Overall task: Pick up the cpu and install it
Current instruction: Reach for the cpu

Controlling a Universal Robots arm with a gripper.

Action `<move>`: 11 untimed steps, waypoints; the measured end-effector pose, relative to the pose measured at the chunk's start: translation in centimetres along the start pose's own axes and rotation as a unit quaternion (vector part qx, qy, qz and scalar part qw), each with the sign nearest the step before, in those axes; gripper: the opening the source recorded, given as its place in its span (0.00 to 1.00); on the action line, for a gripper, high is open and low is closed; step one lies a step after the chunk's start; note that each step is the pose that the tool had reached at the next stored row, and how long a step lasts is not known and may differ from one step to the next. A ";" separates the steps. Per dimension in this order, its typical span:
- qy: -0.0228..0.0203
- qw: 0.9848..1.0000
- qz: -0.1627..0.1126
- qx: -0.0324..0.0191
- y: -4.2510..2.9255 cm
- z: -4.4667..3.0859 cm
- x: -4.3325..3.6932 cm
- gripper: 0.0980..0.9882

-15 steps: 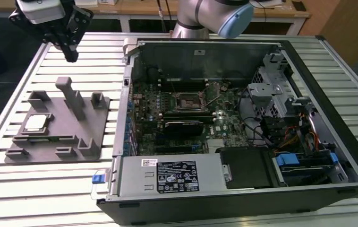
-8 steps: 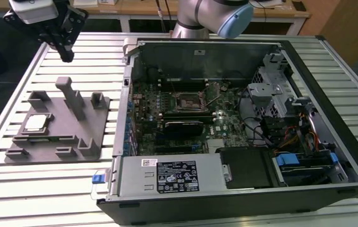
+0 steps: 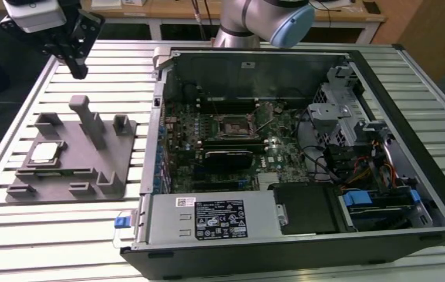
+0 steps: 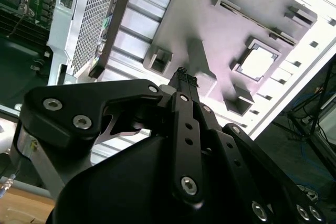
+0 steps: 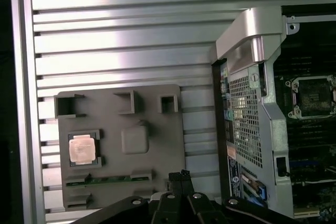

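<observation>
The cpu lies flat, plate up, in a walled recess of the grey holder, well below the hand and not under its fingertips. The hand is clenched, grasping nothing, high over the slatted bench. Risks noted: the recess lips leave little of the chip's edge exposed, so a skewed grip could tilt or drop it, and the holder's tall post, standing between chip and computer case, could foul a finger coming down. Directly beneath the hand, bare slats give open room. The case wall rises just beside the holder, and the socket sits low among components, a tight approach. Whether its frame is open, I cannot tell.
</observation>
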State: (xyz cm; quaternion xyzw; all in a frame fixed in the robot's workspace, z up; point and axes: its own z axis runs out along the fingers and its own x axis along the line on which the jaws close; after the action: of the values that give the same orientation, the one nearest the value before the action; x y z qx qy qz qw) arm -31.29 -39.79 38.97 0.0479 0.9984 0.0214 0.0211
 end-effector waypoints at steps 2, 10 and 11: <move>0.000 1.000 0.000 0.000 -0.03 0.13 0.16 0.01; 0.000 1.000 0.001 0.000 -0.11 0.69 0.64 0.01; 0.000 1.000 0.001 0.000 -0.13 0.76 0.70 0.01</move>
State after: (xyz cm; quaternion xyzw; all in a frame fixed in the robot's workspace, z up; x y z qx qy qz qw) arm -31.97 -39.82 38.19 0.0486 0.9984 0.0214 0.0210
